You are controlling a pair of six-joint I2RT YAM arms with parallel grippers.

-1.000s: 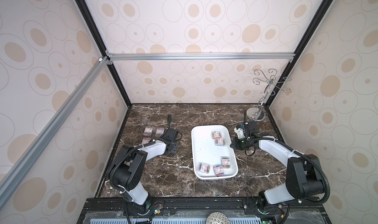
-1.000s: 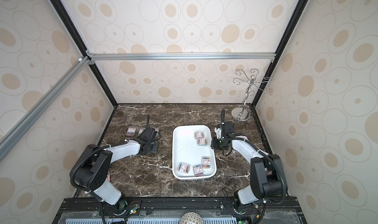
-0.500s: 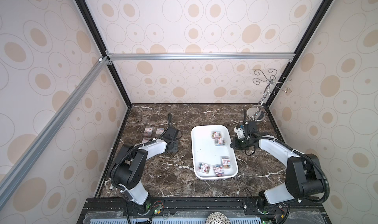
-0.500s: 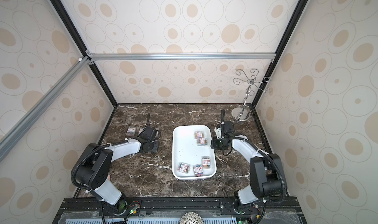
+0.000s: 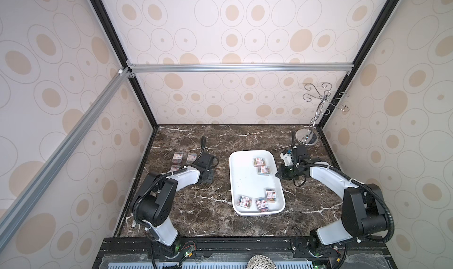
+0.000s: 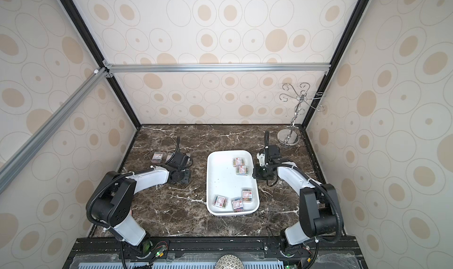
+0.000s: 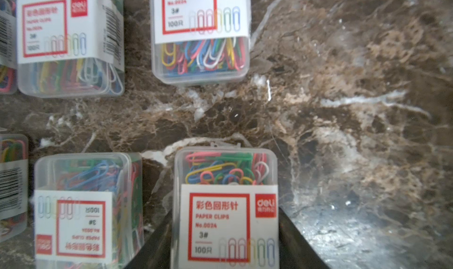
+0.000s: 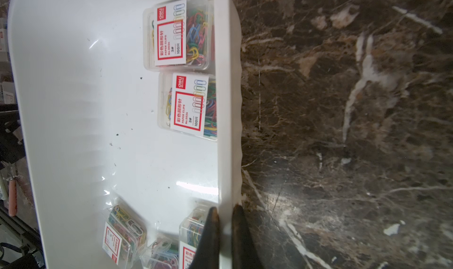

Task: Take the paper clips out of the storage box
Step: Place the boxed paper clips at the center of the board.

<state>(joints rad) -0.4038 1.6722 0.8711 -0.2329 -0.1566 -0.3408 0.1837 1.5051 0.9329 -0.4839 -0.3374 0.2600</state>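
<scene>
- Left gripper (image 7: 224,210) is closed on a small clear plastic box of multicoloured paper clips (image 7: 225,179), down on the brown marble tabletop (image 7: 343,108) beside other such boxes (image 7: 199,34).
- Right gripper (image 8: 225,209) is clamped on the rim of the large shallow white plastic storage tray (image 8: 229,108).
- Five clip boxes (image 5: 263,170) are left inside — two far, three near; roughly half is judged done.
- Open marble is seen either side of the tray; only the set-out group is crowded.

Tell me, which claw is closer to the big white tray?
Right. The right gripper is clamped on the white tray at its rim. The left gripper sits off to the tray's side, gripping a box of paper clips on the table.
</scene>
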